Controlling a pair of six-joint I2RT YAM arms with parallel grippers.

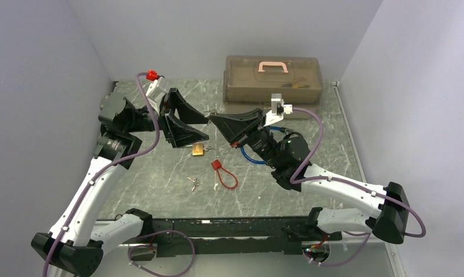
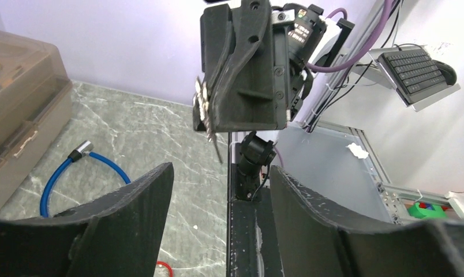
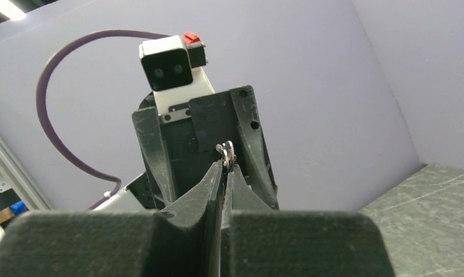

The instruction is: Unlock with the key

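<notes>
Handover step, apparently: the right black gripper (image 1: 213, 120) clamps the small silver key (image 3: 227, 153); the left black gripper (image 1: 202, 129) (jaws apart) should next close round it.

Showing white links (image 1: 82, 196) and black joints (image 1: 117, 144) on both arms (image 1: 339, 187). Trailing purple cables (image 1: 157, 127) along each. Wearing matte black wedge fingers (image 2: 131, 219), screw holes (image 3: 254, 124) in the sides. Carrying white cameras (image 3: 166, 69), red cap (image 3: 190, 37) on the left.
</notes>
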